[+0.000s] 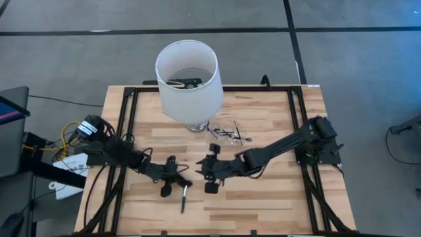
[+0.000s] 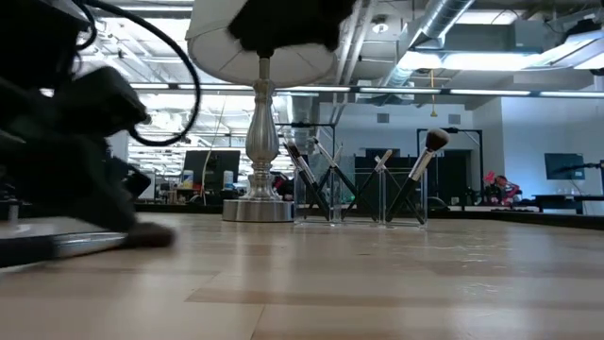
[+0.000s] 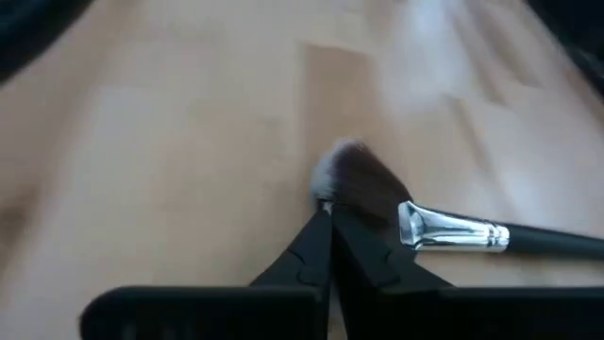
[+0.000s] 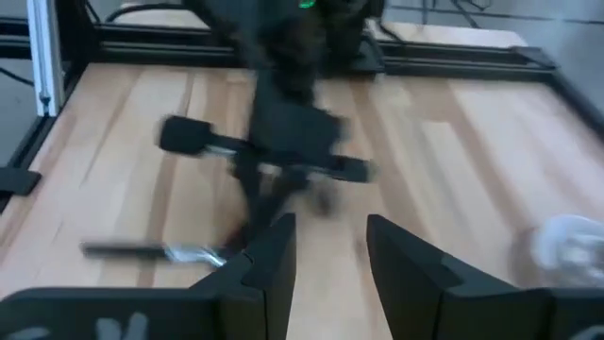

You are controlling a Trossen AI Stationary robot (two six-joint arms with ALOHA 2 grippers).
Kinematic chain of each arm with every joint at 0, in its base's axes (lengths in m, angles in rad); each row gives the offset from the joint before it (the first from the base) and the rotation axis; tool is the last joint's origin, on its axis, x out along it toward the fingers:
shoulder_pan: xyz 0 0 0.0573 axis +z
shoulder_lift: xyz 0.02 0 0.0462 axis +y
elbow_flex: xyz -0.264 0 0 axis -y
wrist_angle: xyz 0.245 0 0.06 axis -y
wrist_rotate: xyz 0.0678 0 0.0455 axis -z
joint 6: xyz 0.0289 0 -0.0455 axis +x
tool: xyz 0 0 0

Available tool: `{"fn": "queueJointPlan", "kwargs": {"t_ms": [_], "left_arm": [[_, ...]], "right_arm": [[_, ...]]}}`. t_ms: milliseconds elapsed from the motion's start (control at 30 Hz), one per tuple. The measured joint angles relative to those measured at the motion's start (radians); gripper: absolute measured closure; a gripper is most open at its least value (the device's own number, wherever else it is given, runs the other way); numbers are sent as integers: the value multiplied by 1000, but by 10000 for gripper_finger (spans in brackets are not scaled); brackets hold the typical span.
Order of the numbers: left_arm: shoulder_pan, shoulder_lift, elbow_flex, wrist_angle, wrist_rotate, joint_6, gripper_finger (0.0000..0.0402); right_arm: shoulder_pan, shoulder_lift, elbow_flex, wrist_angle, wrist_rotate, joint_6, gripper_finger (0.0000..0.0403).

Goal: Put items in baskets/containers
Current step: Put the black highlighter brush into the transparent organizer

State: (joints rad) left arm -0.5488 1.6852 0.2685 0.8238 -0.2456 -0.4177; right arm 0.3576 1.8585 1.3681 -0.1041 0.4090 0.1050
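Note:
One makeup brush (image 3: 453,230) with a black handle, silvery ferrule and dark bristle head lies flat on the wooden table, near the front left (image 1: 184,199). My left gripper (image 3: 325,213) is shut, its fingertips right at the brush's bristle head. My right gripper (image 4: 326,247) hovers open above the table's middle (image 1: 204,172), pointing toward the left arm, with nothing between its fingers. The clear plastic container (image 1: 227,135) stands beside the lamp's foot; several brushes (image 2: 415,175) lean crosswise inside it. My left gripper's shut fingertips (image 3: 316,231) lie against the near side of the brush's bristle head (image 3: 363,181), coming slanting down from the table's left. Whether any bristles are caught between them, I cannot tell. The brush rests flat on the table, handle trailing away.
A lamp with a tall white shade (image 1: 189,80) and a metal foot (image 2: 259,210) stands at the far middle of the table. Black frame rails (image 1: 128,131) run along the left, right and far edges. Bare wood lies along the near edge (image 1: 263,210).

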Motion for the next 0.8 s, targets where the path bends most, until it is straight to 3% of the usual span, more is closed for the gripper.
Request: {"fn": "queueJointPlan", "kwargs": {"t_ms": [133, 367, 567, 800], "left_arm": [[62, -3, 0, 7, -55, -1, 397], [191, -4, -2, 12, -176, -67, 397], [241, -4, -2, 13, -180, -99, 397], [241, -4, -2, 14, -180, -100, 397]], "right_arm": [[-5, 94, 0, 102, 0, 101, 279], [-36, 174, -1, 34, 82, 294, 280], [-50, 223, 0, 5, 115, 317, 276], [-59, 299, 0, 31, 38, 350, 236]]}}
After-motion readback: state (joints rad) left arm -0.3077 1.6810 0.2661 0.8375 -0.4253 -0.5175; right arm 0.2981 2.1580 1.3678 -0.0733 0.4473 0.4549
